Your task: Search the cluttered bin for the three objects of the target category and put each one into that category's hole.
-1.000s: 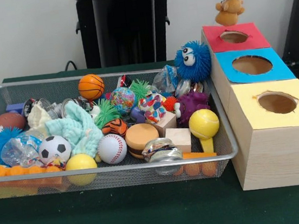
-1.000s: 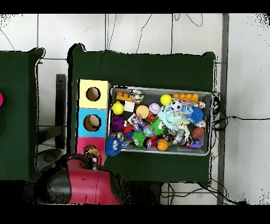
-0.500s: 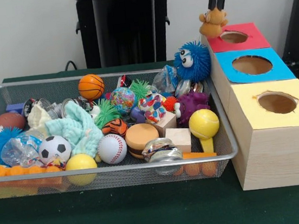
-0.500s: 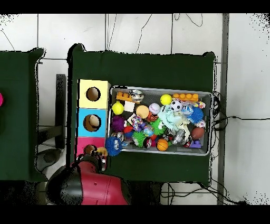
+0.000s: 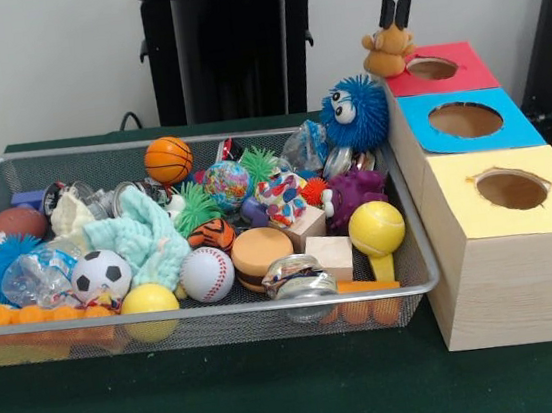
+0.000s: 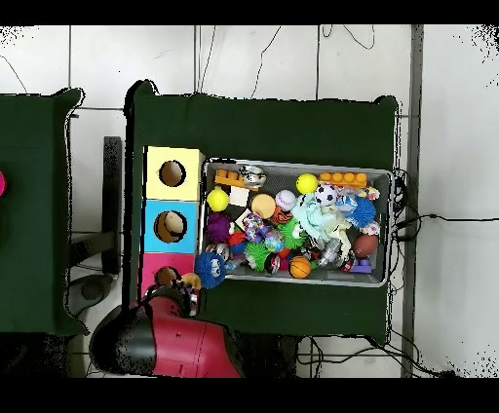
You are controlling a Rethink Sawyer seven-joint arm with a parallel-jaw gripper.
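The gripper (image 5: 396,28) hung with jaws clenched on the tan bear (image 5: 387,52), just left of the red-topped hole (image 5: 433,68) and above the box's far-left edge. A clean drop likely called for centring over the round cut-out first, since soft plush could snag on the paper rim. The striped tiger (image 5: 213,235) lay in the wire-mesh bin (image 5: 219,312), among hard balls, on the green counter (image 5: 279,397).

Place: you are looking at a robot test lab.
Worktop (image 5: 281,407): draped in dark green cloth, set on a pale tiled floor (image 6: 253,58).
Behind the worktop: a black pedestal (image 5: 226,46) against a bare white wall (image 5: 37,65).
Floor beside the worktop: loose cables (image 6: 429,219).
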